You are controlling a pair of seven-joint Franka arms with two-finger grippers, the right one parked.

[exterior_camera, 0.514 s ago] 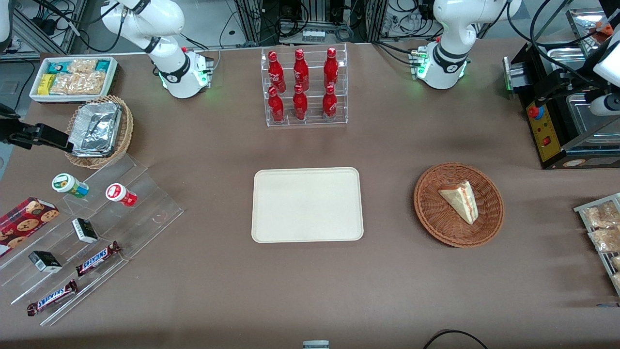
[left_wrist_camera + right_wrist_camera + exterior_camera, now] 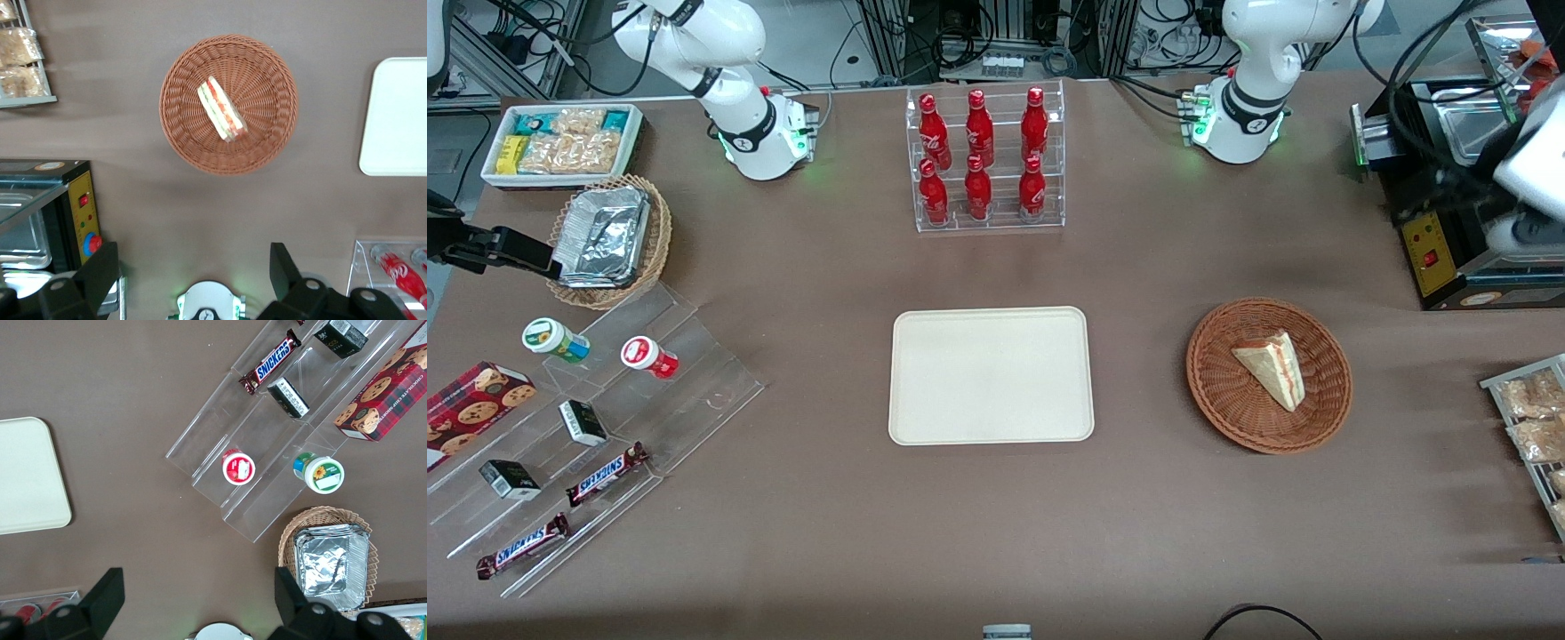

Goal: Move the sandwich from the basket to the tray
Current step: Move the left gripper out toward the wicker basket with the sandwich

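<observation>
On the brown worktop (image 2: 996,533), nearest the front camera, the tray (image 2: 991,375) lies bare at the middle of the frame. Level with it, at centre right, the basket (image 2: 1218,391) holds the sandwich (image 2: 1272,367), which lies on its side in the weave with the red and green filling showing along its edge. Farther back, at upper middle, a clear rack of red bottles (image 2: 983,160) stands. The pincer (image 2: 190,280) hangs high over the worktop toward the working arm's end, well apart from the basket; its two dark fingers (image 2: 100,270) stand spread wide with nothing between them. My reading is that the reach toward the basket is only starting. The next move calls for travelling over the sandwich, turning so the fingers straddle the wedge's narrow thickness, then descending without catching the basket's rim.
</observation>
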